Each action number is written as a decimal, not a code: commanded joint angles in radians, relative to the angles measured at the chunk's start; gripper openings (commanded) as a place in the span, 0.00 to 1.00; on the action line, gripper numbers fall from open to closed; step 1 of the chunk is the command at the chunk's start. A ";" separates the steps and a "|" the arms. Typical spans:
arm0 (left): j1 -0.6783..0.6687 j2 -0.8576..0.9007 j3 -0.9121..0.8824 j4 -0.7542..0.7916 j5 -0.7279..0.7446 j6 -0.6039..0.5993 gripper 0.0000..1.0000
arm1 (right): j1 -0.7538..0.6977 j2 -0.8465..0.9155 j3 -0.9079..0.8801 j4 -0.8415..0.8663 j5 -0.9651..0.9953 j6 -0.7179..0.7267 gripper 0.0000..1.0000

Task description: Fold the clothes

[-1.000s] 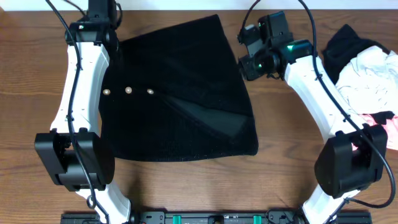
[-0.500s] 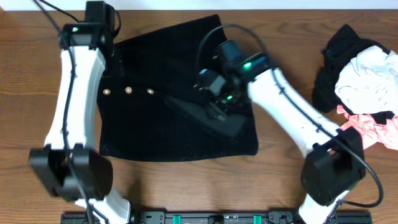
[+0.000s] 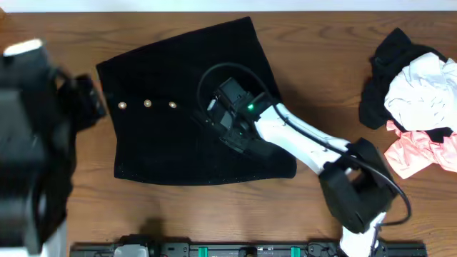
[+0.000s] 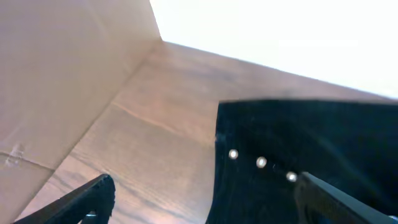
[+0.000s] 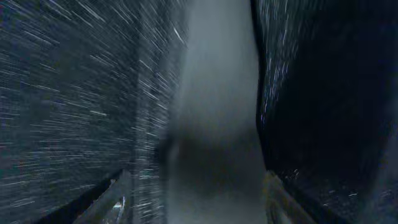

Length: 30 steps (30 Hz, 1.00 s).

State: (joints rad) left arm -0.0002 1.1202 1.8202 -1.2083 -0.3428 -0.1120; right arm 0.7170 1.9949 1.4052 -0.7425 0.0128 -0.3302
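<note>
A black garment (image 3: 178,86) with three pearl buttons (image 3: 147,104) lies spread flat on the wooden table. My right gripper (image 3: 227,127) is low over its middle. In the blurred right wrist view its fingers (image 5: 196,199) are apart, with a grey strip of lining (image 5: 214,112) between them and black fabric on both sides. My left arm (image 3: 28,143) is raised close to the overhead camera and blurred. In the left wrist view my left gripper (image 4: 205,202) is wide open and empty above the garment's left edge (image 4: 219,162), near the buttons (image 4: 262,163).
A pile of black, white and pink clothes (image 3: 418,93) lies at the table's right edge. A tan cardboard wall (image 4: 62,74) stands to the left of the table. Bare wood (image 3: 321,64) lies between the garment and the pile.
My right arm has swung left from the garment's right edge and come down over its middle. My left arm has left the top-left corner, pulled back and risen toward the camera.
</note>
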 commanded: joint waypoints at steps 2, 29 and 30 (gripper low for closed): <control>0.004 -0.092 0.012 -0.005 -0.001 -0.021 0.94 | -0.003 0.056 -0.011 -0.005 0.127 0.037 0.62; 0.004 0.045 0.012 -0.077 0.021 -0.024 0.95 | -0.068 0.021 0.116 -0.151 0.205 -0.009 0.31; 0.004 0.042 0.012 -0.074 0.021 -0.024 0.95 | -0.068 0.007 0.125 -0.177 0.098 -0.008 0.41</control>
State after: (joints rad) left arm -0.0002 1.1755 1.8275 -1.2827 -0.3233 -0.1310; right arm 0.6395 2.0449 1.4849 -0.8848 0.3866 -0.2840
